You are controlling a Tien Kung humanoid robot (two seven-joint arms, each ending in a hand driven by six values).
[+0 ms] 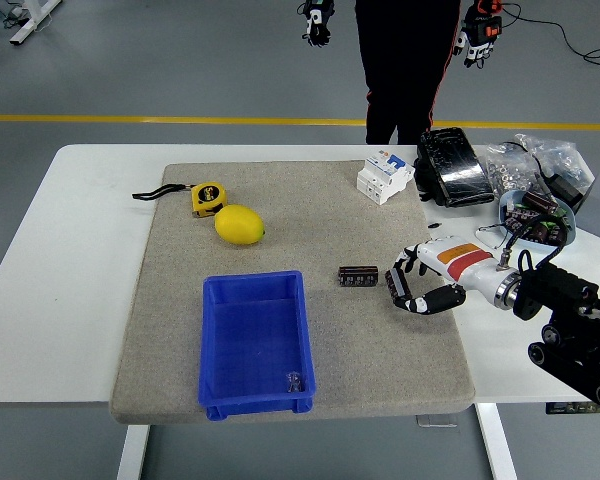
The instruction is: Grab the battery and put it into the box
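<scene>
Dark battery [358,275] lies just left of the right hand [417,282], fingers loosely curled, holding a second one.

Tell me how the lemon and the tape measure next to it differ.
The lemon is a smooth, plain yellow oval; the tape measure is boxy, yellow with black parts. The lemon looks larger. The tape measure trails a black strap to its left; the lemon has nothing attached. Both lie on the grey mat.

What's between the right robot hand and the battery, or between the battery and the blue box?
Nothing visible. The right robot hand sits just right of the battery with bare mat between. From the battery to the blue box at its lower left, also bare mat.
</scene>
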